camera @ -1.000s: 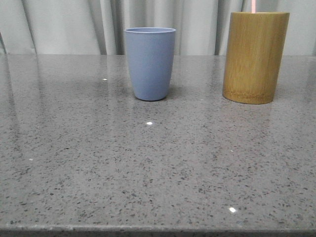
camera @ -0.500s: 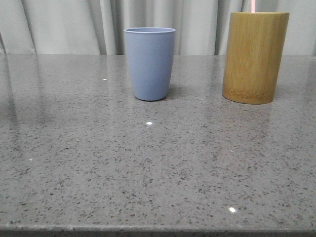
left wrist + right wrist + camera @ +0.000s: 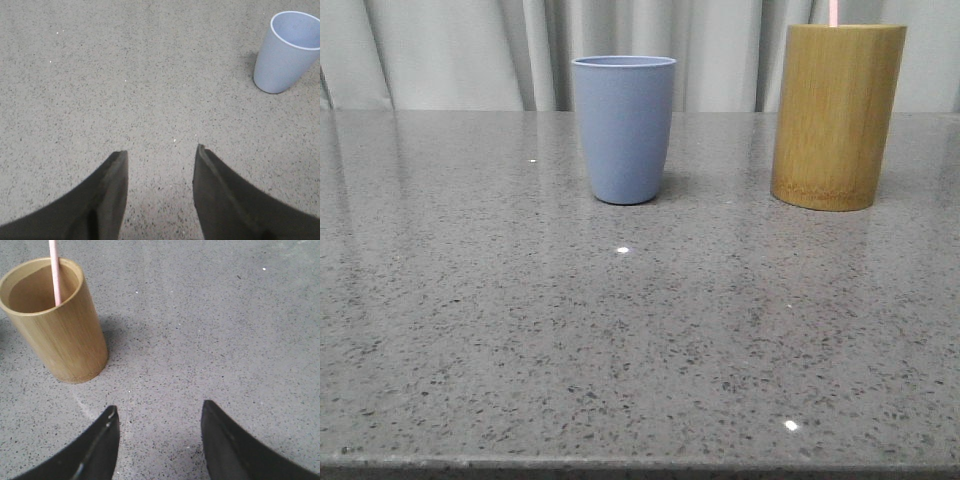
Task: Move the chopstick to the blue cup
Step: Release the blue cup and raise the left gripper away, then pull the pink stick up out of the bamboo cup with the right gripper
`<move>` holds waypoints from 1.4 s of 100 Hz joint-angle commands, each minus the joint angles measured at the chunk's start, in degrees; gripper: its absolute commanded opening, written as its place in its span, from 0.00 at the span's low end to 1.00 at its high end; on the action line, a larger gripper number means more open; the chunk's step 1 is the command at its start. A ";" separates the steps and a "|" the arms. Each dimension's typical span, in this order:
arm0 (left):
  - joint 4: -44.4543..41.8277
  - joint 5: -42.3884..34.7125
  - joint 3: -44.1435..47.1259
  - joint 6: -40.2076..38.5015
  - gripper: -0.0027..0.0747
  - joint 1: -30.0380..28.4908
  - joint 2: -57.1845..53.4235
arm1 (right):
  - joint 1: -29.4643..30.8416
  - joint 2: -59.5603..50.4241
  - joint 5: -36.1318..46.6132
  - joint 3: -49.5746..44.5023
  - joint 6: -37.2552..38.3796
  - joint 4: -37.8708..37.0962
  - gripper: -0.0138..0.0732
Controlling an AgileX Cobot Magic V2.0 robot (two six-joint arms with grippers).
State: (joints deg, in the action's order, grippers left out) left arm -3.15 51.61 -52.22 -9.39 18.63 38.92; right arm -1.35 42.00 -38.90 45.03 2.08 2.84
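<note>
My left fingers [image 3: 160, 157] and right fingers [image 3: 159, 412] are spread apart over bare grey speckled tabletop [image 3: 620, 330], holding nothing. The pink chopstick [image 3: 54, 272] stands in the bamboo cup [image 3: 57, 325]; the blue cup [image 3: 623, 128] sits upright to its left, well apart.

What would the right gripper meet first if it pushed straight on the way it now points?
Probably only the speckled grey stone tabletop. The open right gripper points past the tall bamboo cylinder, which stands off to one side holding the thin pink chopstick; depth is uncertain.
</note>
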 commanded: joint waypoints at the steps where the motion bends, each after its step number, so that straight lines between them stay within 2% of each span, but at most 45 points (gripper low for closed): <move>1: 0.00 -4.37 0.12 -0.75 0.44 -0.15 -2.13 | 0.05 0.16 3.73 2.17 -0.18 0.47 0.61; 32: 0.00 -3.42 0.90 -0.37 0.44 -0.15 -3.87 | -0.36 6.81 3.25 11.88 -0.58 3.41 0.61; 63: 0.00 -3.67 0.90 -0.37 0.44 -0.15 -3.87 | -7.48 19.76 3.23 26.41 -0.58 4.50 0.63; 85: 0.00 -3.43 0.90 -0.37 0.44 -0.15 -3.87 | -10.45 29.44 3.17 34.50 -0.58 4.79 0.63; 110: 0.00 -3.43 0.90 -0.37 0.44 -0.15 -3.87 | -11.77 37.24 3.64 39.20 -0.58 4.79 0.63; 140: -1.10 -3.43 0.90 -0.37 0.44 -0.15 -3.87 | -11.77 41.68 8.57 40.35 -0.58 4.86 0.63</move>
State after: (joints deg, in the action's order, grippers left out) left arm -3.47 51.83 -49.92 -9.48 18.52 34.95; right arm -13.04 84.63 -36.20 83.23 2.08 7.34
